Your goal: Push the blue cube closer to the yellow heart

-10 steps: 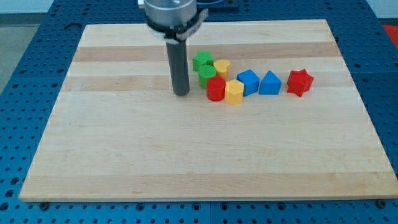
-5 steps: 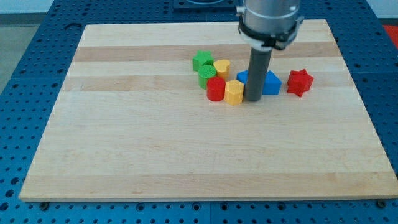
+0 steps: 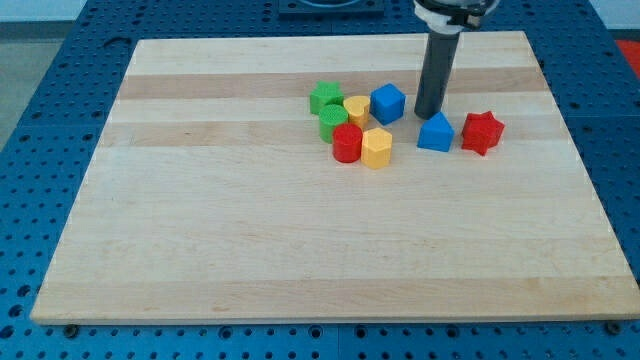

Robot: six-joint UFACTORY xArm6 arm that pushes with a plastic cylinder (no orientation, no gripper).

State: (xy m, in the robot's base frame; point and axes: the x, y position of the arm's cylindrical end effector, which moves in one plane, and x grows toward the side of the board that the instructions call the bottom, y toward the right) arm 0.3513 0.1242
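The blue cube (image 3: 388,103) sits on the wooden board (image 3: 300,240), right beside the yellow heart (image 3: 357,108) on the heart's right, touching or nearly touching it. My tip (image 3: 428,115) is on the board just to the right of the blue cube, with a small gap between them, and just above the blue triangular block (image 3: 434,133).
Two green blocks (image 3: 325,98) (image 3: 333,122) sit left of the heart. A red cylinder (image 3: 347,143) and a yellow hexagonal block (image 3: 376,147) lie below it. A red star (image 3: 482,132) lies to the right of the blue triangular block.
My tip moved from the left of the cluster across to the right, then up and right. The blue cube moved up and left, ending next to the yellow heart.
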